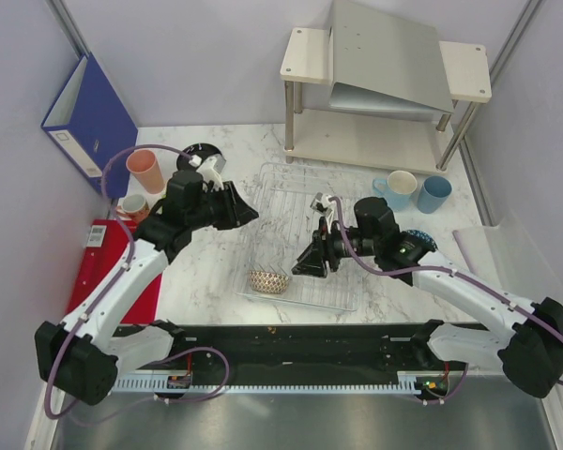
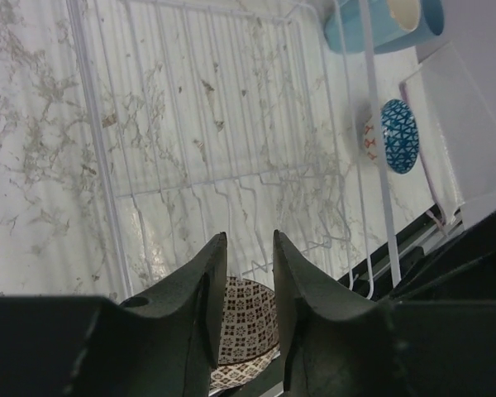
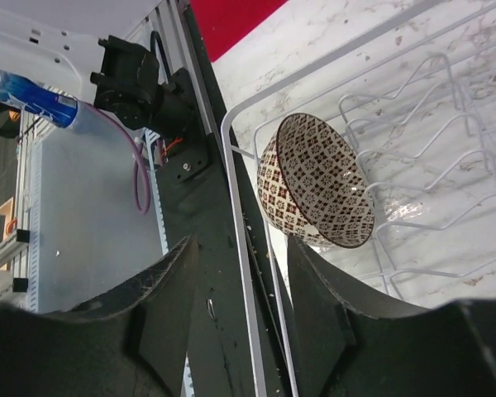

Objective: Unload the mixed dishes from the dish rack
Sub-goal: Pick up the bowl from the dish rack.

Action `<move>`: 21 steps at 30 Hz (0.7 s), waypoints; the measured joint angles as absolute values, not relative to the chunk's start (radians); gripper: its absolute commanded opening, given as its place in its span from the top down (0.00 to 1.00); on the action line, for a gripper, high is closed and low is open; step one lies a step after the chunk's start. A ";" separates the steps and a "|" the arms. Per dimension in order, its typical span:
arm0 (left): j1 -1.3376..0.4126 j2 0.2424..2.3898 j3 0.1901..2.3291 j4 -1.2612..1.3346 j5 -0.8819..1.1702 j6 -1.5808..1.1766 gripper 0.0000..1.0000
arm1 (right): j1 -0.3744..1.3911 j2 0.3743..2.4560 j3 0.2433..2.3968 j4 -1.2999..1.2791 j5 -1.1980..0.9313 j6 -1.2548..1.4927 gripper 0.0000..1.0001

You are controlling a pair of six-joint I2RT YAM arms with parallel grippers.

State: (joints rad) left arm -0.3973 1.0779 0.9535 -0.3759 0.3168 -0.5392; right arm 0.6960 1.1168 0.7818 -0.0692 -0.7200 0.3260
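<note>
The dish rack [image 1: 305, 202] lies mid-table and holds only the brown-white patterned bowl [image 1: 268, 281], tilted on edge in its near left corner. My left gripper [image 1: 253, 214] hangs over the rack's left side, jaws a little apart and empty [image 2: 249, 236]; the bowl [image 2: 246, 318] shows beyond them. My right gripper [image 1: 300, 264] is open and empty [image 3: 241, 241], just right of the bowl [image 3: 314, 178]. The salmon-pink cup [image 1: 145, 171], mug [image 1: 131, 206] and black plate [image 1: 199, 152] stand left of the rack. Two light-blue cups [image 1: 399, 189] and the blue-white bowl [image 1: 415, 242] stand right. The lime-green plate is out of view.
A blue binder [image 1: 89, 117] leans at the back left. The beige two-tier shelf [image 1: 385, 84] stands at the back right. A red flat object [image 1: 103, 267] lies at the left edge. The black base rail [image 1: 291, 342] runs along the near edge.
</note>
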 measured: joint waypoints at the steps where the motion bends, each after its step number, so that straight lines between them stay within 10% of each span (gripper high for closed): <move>1: -0.397 1.098 0.952 -0.376 0.321 -0.537 0.65 | 0.704 1.132 0.782 -0.070 -0.722 0.316 0.49; 21: -0.397 1.216 0.907 -0.402 0.351 -0.535 0.65 | 0.860 1.390 0.861 -0.046 -0.630 0.229 0.56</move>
State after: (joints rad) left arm -0.3973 1.2160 0.9066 -0.4019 0.3508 -0.5350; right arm 0.8597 1.3899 0.8608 -0.0463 -0.6300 0.2291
